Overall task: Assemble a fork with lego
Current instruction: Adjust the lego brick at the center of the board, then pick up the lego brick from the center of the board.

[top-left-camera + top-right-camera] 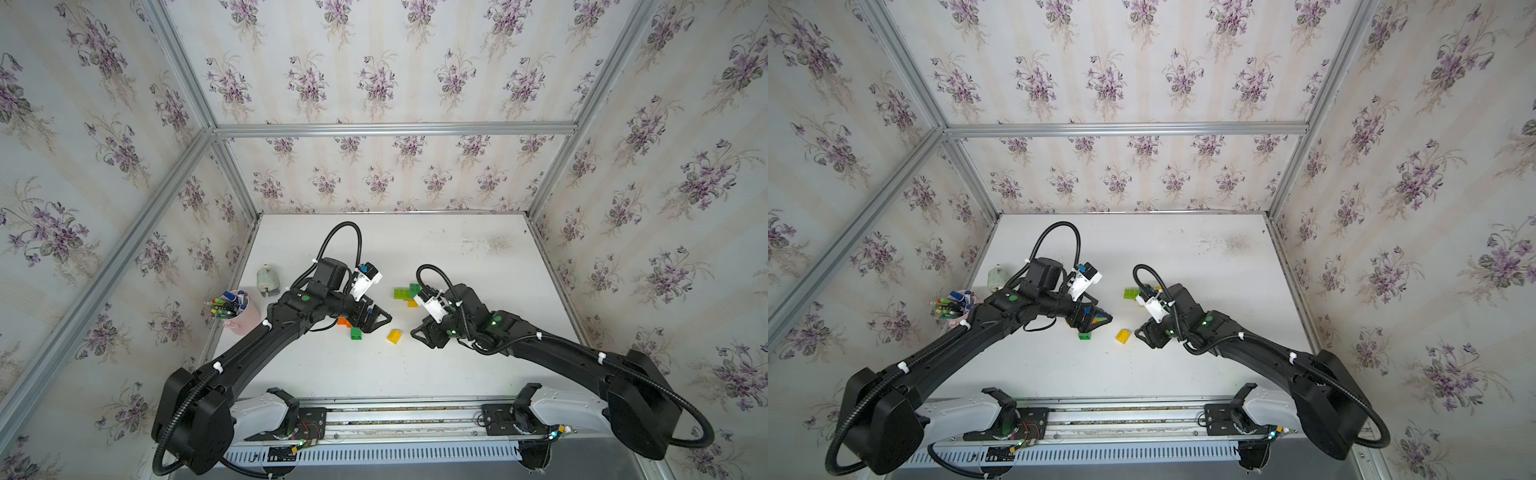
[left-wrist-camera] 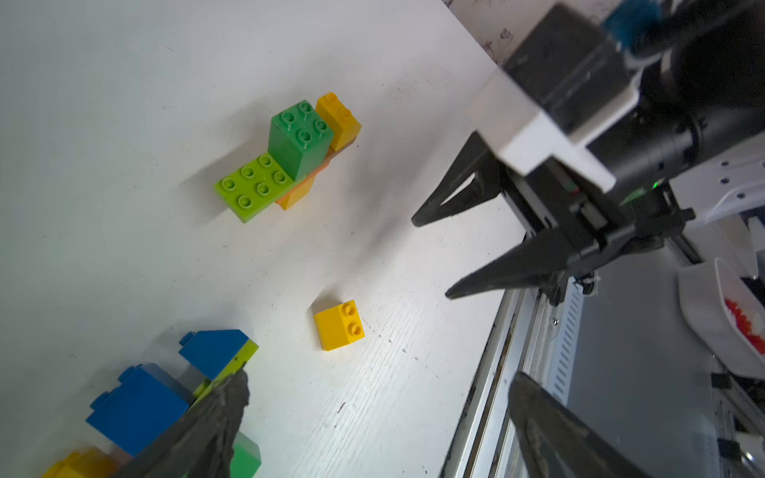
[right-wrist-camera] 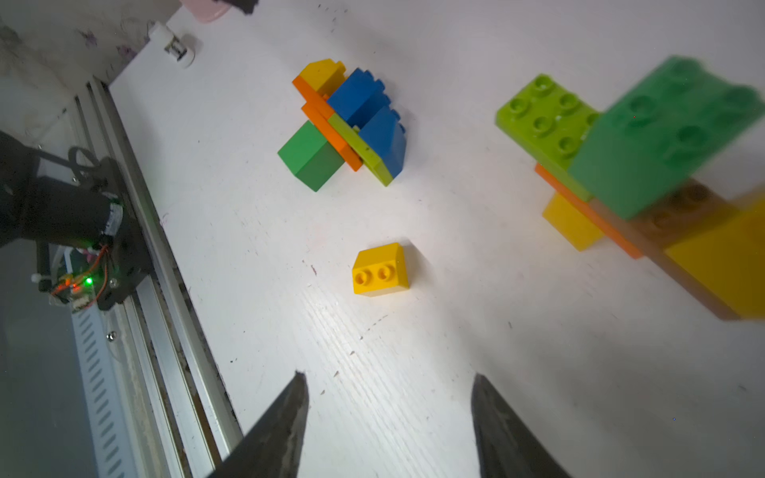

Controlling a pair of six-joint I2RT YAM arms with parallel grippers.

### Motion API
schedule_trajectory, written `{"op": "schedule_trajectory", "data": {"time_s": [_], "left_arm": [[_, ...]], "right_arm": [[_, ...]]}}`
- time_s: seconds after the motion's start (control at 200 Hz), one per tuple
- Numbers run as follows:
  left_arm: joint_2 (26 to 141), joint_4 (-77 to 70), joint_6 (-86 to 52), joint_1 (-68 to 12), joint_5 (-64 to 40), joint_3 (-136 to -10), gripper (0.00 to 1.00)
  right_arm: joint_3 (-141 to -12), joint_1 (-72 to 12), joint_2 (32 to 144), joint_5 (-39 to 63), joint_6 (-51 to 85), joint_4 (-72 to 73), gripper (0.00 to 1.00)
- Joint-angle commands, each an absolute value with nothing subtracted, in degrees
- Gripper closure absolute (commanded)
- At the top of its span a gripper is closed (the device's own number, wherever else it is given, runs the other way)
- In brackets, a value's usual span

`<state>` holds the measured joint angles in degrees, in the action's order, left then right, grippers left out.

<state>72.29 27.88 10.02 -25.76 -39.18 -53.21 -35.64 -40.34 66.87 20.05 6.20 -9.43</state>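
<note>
On the white table a loose yellow brick lay between the two grippers, the right gripper spread and empty just short of it, the left gripper wide apart beside a blue-and-lime cluster, gripping nothing.

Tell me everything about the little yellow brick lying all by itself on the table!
The little yellow brick looks like smooth, shiny plastic. It is chunky, with two round studs in a row and one sloped face. It sits upright, so the studs point up. It rests on the white table, between the two brick clusters, joined to neither. In both top views it sits between the two claws, and nothing but the table touches it.
</note>
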Motion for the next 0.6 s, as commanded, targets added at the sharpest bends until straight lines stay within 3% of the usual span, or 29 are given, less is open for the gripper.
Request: {"op": "schedule_trajectory", "data": {"time_s": [0.0, 0.21, 0.435, 0.595], "left_arm": [[75.84, 36.58, 24.52, -26.01, -40.13, -57.38, 0.02], [84.99, 40.76, 38.01, -29.01, -33.36, -60.62, 0.11], [90.78, 39.21, 50.77, -33.53, -24.77, -61.89, 0.14], [94.99, 41.06, 57.53, -34.33, -23.47, -64.85, 0.25]], "right_arm": [[-33.75, -36.41, 62.05, 23.83, 13.0, -10.8, 0.36], [-32.15, -26.61, 56.19, 27.59, 17.64, -12.55, 0.3], [-31.73, -25.29, 55.63, 27.09, 18.11, -13.47, 0.29], [-31.78, -24.14, 55.73, 26.99, 18.01, -13.73, 0.28]]}}
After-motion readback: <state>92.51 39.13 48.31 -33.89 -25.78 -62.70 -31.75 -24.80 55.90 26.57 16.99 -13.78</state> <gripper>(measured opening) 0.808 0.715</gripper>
